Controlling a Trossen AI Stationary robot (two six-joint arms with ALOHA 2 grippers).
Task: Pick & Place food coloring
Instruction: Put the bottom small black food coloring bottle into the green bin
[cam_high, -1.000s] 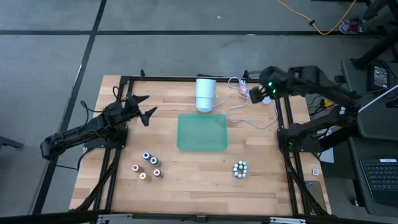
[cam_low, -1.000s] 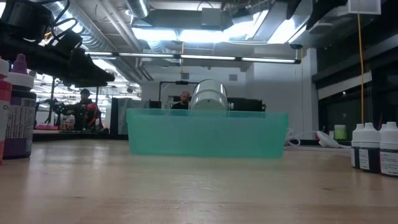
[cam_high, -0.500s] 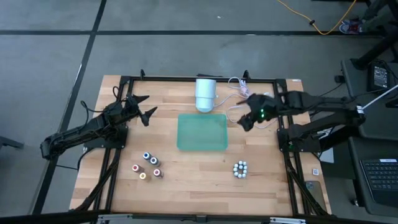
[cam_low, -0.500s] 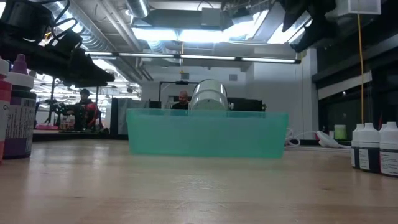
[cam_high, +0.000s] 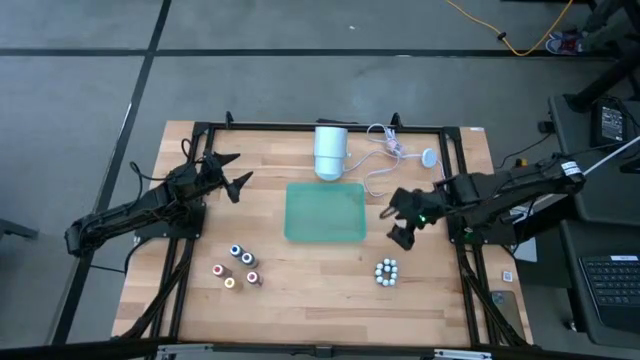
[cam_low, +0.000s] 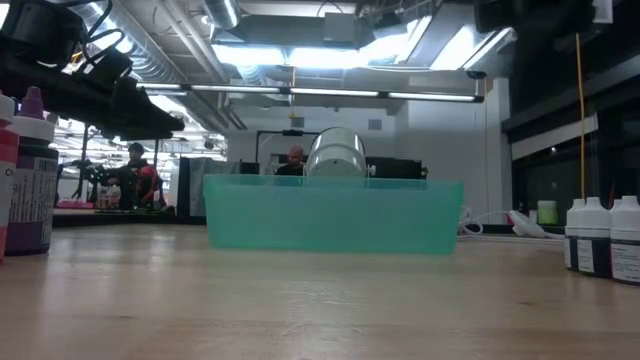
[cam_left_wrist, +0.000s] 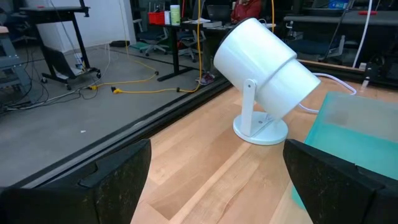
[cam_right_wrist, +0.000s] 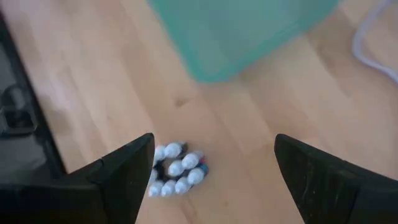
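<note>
R gripper spread, empty, above white-capped bottle cluster. L gripper spread, idle. Risk: tight cluster, so fingers likely topple neighbours.

The right arm reached in from the table's right side, its right gripper held above the wood with fingers spread wide. The left arm lay stretched along the left edge, its left gripper likewise parted and empty.

Tray mid-table, lamp behind, bottles front-left, cluster front-right
</note>
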